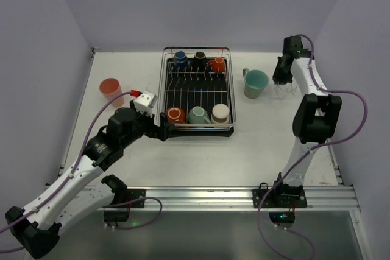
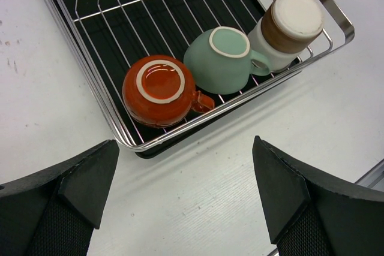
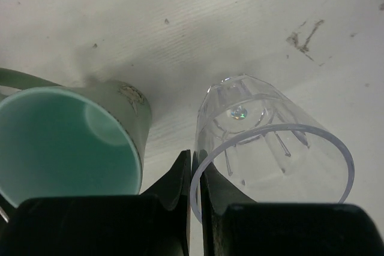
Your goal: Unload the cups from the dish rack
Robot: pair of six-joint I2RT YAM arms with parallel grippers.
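1. Bolted along the near edge, a metal rail (image 1: 244, 198) carries both arm bases.
2. Beyond it the table (image 1: 201, 156) is white and a little scuffed. Plain pale walls (image 1: 201, 4) close it in on the left, far and right sides.
3. Mid-table sits the rack (image 1: 196, 86), chrome wires over a black tray.
4. Its far row holds a blue cup (image 1: 180, 60), a black cup (image 1: 200, 59) and a red cup (image 1: 218, 64), left to right.
5. Its near row holds an orange cup (image 2: 161, 88), a teal cup (image 2: 222, 58) and a brown cup (image 2: 288, 25), left to right. All three are bottom-up and packed close against the near wire.
6. Over the table just off the rack's near left corner hangs the left gripper (image 2: 185, 148), jaws spread wide and released.
7. Left of the rack, well apart from it, a pink cup (image 1: 110, 88) stands mouth-up on the table.
8. Right of the rack a green cup (image 1: 256, 83) stands mouth-up.
9. Just right of the green cup is the clear cup (image 3: 270, 142), mouth up. The right gripper (image 3: 195, 172) is clenched on its rim. I cannot tell whether its base rests on the table.
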